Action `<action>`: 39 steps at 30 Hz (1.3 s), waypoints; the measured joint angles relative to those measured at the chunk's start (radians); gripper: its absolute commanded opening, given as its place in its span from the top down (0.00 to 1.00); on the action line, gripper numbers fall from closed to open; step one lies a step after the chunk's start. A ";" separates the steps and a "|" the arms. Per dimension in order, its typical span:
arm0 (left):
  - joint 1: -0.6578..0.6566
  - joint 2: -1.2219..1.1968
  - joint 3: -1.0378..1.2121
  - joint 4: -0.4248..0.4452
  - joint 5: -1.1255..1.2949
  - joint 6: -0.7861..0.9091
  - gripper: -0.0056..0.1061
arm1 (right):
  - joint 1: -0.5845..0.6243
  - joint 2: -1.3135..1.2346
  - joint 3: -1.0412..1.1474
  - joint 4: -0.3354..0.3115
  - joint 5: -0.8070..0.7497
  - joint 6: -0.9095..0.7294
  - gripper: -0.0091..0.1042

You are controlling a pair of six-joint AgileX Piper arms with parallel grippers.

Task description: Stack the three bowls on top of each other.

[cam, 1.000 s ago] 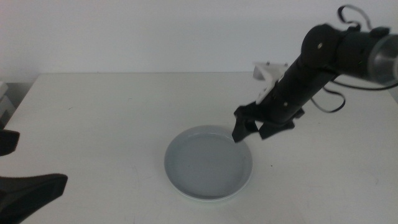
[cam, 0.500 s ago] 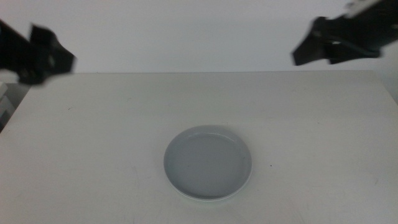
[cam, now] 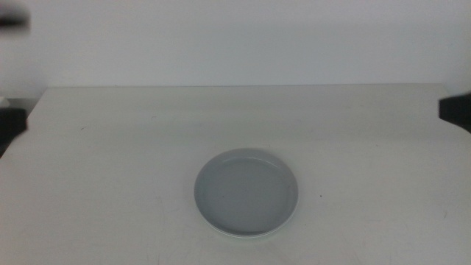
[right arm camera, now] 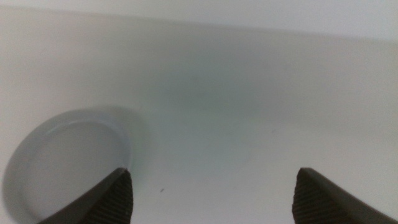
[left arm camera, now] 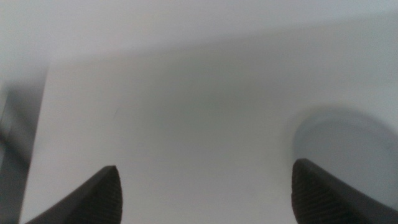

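A grey bowl (cam: 246,191) sits on the white table (cam: 132,147), a little in front of the middle. A paler rim (cam: 237,234) shows under its front edge. I cannot make out a cream white or a mint green bowl on its own. Both arms are drawn back. Only a dark part of the left arm (cam: 10,121) shows at the left edge and a dark part of the right arm (cam: 457,113) at the right edge. My left gripper (left arm camera: 205,169) is open and empty, high above the table, with the bowl (left arm camera: 348,149) off to one side. My right gripper (right arm camera: 214,174) is open and empty, with the bowl (right arm camera: 65,155) beside it.
A pale wall (cam: 235,37) stands behind the table's far edge. A dark blur (cam: 11,20) shows at the top left corner. A dark gap (left arm camera: 12,155) runs along the table's left edge.
My right gripper has left the bowl's right rim, risen and withdrawn to the right edge. The left arm shifted away from the bottom left and now shows only at the left edge. The bowl has not moved.
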 measured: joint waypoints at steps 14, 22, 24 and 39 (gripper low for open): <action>-0.082 -0.132 0.199 -0.227 -0.286 0.287 0.01 | 0.000 -0.160 0.189 0.018 -0.294 -0.091 0.36; -0.082 -0.162 0.199 -0.227 -0.286 0.289 0.01 | 0.000 -0.160 0.189 0.022 -0.299 -0.091 0.36; -0.082 -0.179 0.199 -0.227 -0.286 0.290 0.01 | 0.000 -0.160 0.189 0.022 -0.299 -0.091 0.36; -0.082 -0.465 0.420 -0.227 -0.378 0.290 0.01 | 0.000 -0.372 0.413 0.022 -0.308 -0.091 0.36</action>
